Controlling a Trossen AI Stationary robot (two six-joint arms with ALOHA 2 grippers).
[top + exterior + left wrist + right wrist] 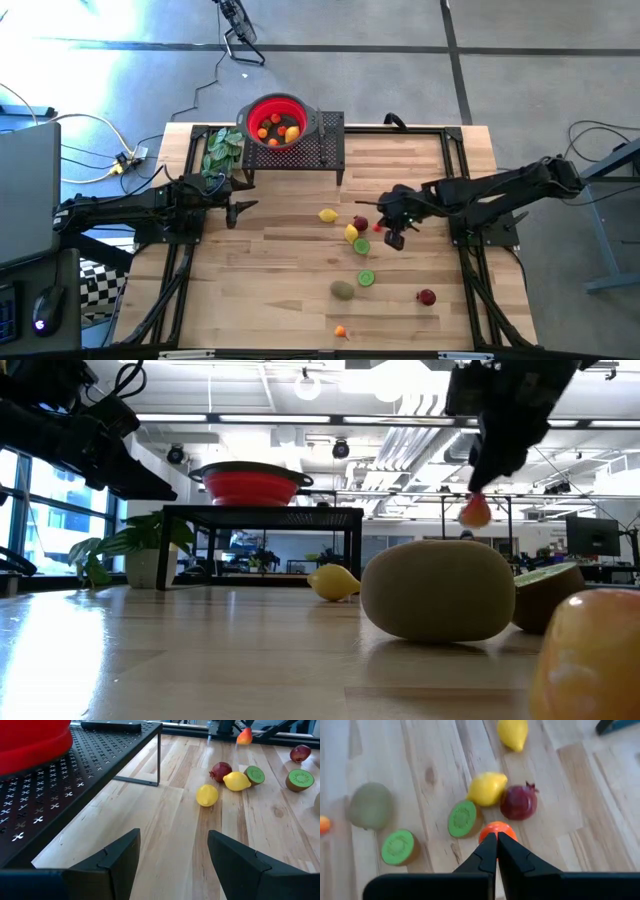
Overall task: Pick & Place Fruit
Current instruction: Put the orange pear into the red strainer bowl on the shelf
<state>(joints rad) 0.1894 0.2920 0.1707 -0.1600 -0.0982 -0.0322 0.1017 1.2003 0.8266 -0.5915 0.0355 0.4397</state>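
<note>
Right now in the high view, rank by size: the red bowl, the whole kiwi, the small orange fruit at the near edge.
1. Red bowl
2. Whole kiwi
3. Small orange fruit

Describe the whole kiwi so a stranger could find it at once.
Start at the red bowl on the black stand, then follow the trail of fruit toward the table's near edge. The whole kiwi lies beside a green-faced kiwi half; it alone is dull brown-green.
</note>
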